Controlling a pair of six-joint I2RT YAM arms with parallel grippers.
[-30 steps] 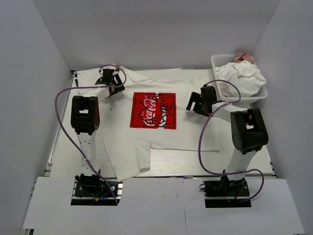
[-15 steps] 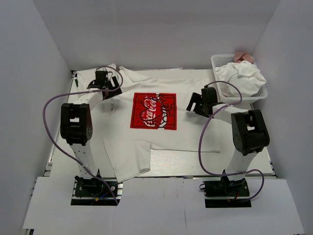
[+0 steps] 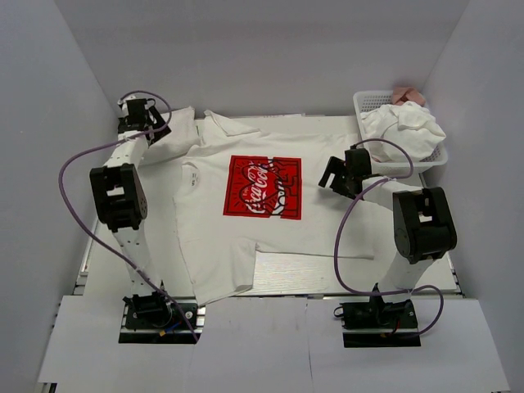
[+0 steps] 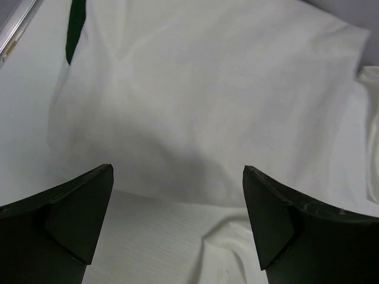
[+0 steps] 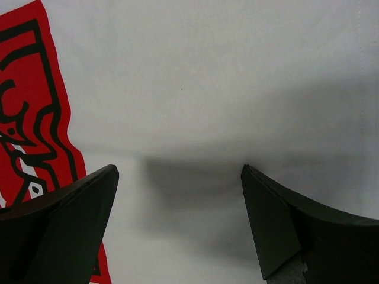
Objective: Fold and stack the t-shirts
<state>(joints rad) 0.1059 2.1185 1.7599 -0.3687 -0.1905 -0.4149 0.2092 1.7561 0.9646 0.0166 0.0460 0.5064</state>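
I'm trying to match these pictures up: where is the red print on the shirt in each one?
Top external: red print mid-picture, on the spread t-shirt.
Left wrist: not in it; only white cloth.
Right wrist: the print hugs the left edge.
Shared landmark: the t-shirt's white cloth, in all three.

You see one white t-shirt point(image 3: 237, 233) spread flat on the table point(image 3: 327, 274), red chest print point(image 3: 263, 187) up, and more white shirts point(image 3: 405, 131) crumpled in the far-right basket point(image 3: 370, 98).
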